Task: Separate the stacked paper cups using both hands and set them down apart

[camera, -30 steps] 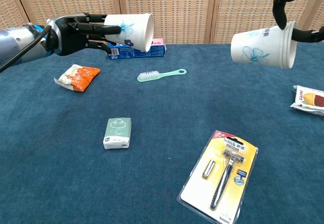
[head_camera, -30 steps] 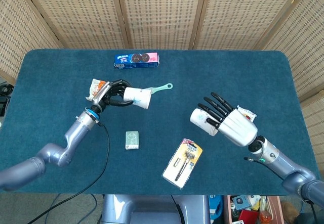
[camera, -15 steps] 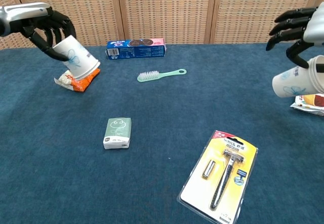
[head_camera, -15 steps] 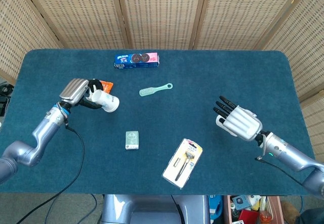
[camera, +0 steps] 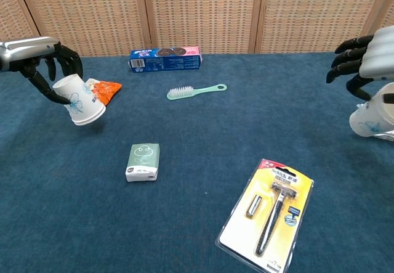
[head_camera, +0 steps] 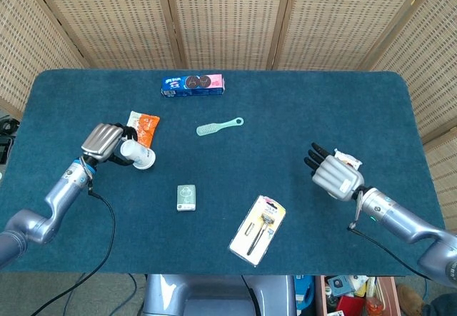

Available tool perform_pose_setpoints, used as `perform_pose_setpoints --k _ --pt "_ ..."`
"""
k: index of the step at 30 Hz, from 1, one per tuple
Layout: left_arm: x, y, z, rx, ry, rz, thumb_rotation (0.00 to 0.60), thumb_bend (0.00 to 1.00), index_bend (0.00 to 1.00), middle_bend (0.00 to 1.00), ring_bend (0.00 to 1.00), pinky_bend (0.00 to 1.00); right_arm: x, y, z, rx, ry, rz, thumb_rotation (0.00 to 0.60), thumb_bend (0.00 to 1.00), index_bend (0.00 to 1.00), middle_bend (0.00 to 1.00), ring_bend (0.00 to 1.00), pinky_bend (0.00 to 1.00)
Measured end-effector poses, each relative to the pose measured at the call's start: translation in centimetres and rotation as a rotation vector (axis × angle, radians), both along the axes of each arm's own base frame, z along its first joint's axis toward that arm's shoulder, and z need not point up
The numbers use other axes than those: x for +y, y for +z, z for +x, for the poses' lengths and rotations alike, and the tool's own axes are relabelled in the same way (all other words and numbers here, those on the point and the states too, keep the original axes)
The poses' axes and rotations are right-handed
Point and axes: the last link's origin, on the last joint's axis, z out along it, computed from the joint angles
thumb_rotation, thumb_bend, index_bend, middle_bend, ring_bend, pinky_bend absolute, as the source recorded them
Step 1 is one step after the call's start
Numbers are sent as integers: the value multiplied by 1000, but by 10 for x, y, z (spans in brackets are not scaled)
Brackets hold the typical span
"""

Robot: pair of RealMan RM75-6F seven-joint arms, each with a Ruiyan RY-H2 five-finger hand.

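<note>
While a second ago both hands held their cups high, now the left hand (camera: 37,63) grips one paper cup (camera: 80,100) tilted near the orange packet (head_camera: 146,127), and the right hand (camera: 369,63) holds the other cup (camera: 371,120) low over the table's right part, so they are already separated and almost set down.

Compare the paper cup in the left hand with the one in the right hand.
The left cup is tilted, its open mouth facing down and toward the table's middle; the right cup is low over the table's right part, partly cut off in the chest view. The left hand grips its cup from the base side; the right hand covers its cup from above. Both are white with a blue print.
</note>
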Motion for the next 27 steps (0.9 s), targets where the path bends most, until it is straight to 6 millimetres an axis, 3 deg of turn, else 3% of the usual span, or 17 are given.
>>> perform_pose_setpoints --k 1,3,9,16,20,27 --pt "-1 -1 0 -1 9 -15 600 121 28 1 0 36 -1 0 1 -9 -4 -8 600 144 13 4 30 80" --pt "-2 -2 1 -12 22 -39 600 120 0 0 0 1 -2 2 5 -42 -15 -37 600 12 0 0 2 45" --pt "-9 11 10 -57 35 -63 600 119 0 0 0 0 0 9 18 -163 -25 -116 600 0 0 0 0 20" --pt "-31 47 7 -136 40 43 600 119 0 0 0 0 20 34 17 -396 -84 -226 600 0 0 0 0 0" --pt "-53 64 -4 -154 70 113 600 119 0 0 0 0 40 48 1 -535 -155 -291 600 0 0 0 0 0" --pt "-109 88 -26 -131 133 272 600 119 0 0 0 0 96 56 -55 -775 -363 -421 600 0 0 0 0 0"
